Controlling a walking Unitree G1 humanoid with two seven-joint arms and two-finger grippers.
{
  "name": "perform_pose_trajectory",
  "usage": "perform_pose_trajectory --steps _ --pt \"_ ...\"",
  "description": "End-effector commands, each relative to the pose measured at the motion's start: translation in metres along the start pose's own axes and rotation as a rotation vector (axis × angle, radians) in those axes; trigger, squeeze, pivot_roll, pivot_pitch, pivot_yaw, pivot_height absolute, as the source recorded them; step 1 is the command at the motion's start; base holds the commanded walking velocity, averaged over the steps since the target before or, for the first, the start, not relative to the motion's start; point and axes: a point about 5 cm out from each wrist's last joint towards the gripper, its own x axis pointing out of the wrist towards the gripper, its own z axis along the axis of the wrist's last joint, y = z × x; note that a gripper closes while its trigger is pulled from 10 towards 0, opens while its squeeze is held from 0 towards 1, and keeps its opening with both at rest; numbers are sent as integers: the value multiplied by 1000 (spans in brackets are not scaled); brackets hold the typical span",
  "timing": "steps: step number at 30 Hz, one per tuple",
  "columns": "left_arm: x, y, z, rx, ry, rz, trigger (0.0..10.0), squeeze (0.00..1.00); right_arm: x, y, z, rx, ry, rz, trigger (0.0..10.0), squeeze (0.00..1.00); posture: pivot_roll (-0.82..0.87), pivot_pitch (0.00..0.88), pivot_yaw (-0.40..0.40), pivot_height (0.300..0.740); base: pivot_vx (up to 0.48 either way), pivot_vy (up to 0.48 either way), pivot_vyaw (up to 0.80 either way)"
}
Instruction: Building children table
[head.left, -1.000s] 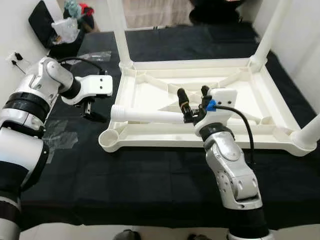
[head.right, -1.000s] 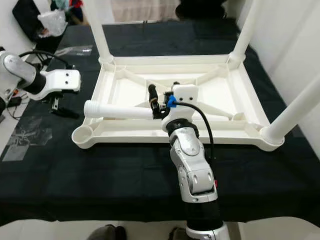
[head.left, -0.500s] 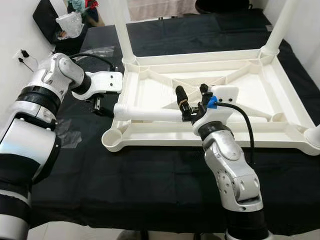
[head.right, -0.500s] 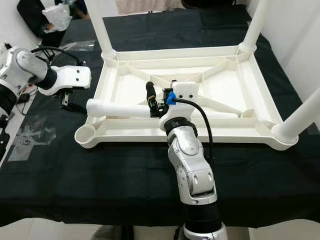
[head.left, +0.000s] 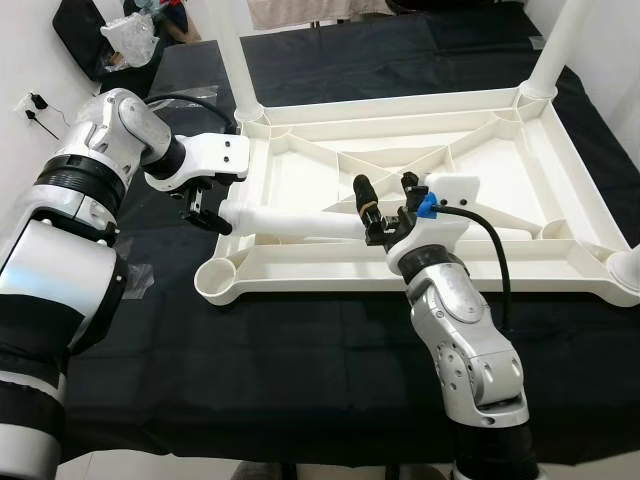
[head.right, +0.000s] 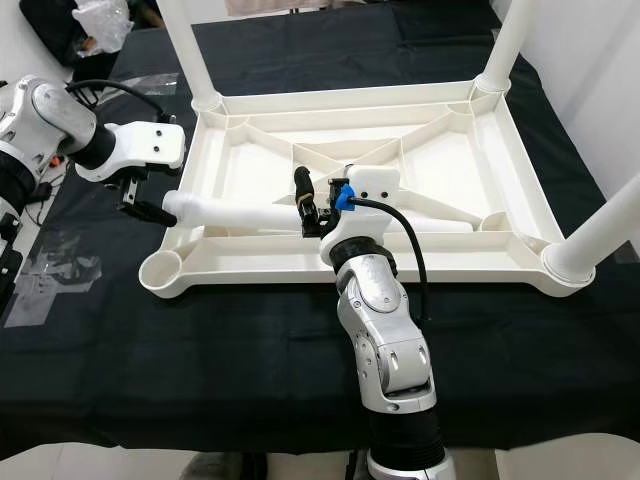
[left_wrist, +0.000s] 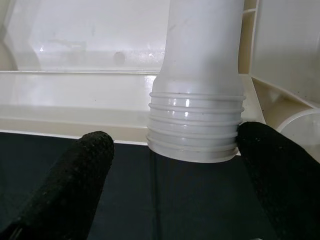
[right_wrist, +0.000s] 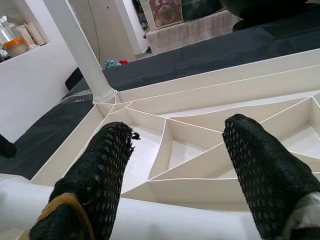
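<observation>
- Your left fingers (left_wrist: 87, 175) are spread apart, one on each side of the threaded end of the loose leg (head.left: 290, 220), with gaps showing; they do not clamp it.
- Your left gripper (head.left: 205, 208) sits at about 9 o'clock from the tabletop's middle, just outside its rim.
- Your right fingers (right_wrist: 97, 175) stand apart over the loose leg near its middle; one finger touches the tube, and you cannot tell from these views whether they are gripping it.
- Your right gripper (head.left: 385, 205) is at roughly 6 o'clock from the tabletop's centre, with the silver arm running back toward you.
- The loose leg lies almost flat across the near part of the tabletop (head.left: 480, 120), its threaded end poking past the rim at 9 o'clock.
- The tabletop lies upside down on a black cloth (head.left: 250, 340), ribs showing.
- An open socket (head.left: 218, 278) sits at the near corner at 8 o'clock.
- Fitted legs (head.left: 238, 55) stand upright at three other corners.
</observation>
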Motion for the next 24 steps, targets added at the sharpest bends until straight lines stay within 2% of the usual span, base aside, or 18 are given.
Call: perform_pose_trajectory --steps 1,10,23,24 --pt "3 -5 -7 -13 31 -24 10000 0 -1 3 5 21 -14 5 10000 0 125 222 110 740 0 0 0" --pt "13 -13 -3 -38 -13 -114 10000 0 0 9 21 59 -80 37 10000 0 118 227 120 740 0 0 0" --pt "20 -18 -7 -50 -2 -129 10000 0 -3 7 26 59 -85 24 10000 0 106 236 130 740 0 0 0" --pt "20 -19 -7 -55 -2 -132 7529 0 -3 7 26 58 -85 23 10000 0 105 237 132 740 0 0 0"
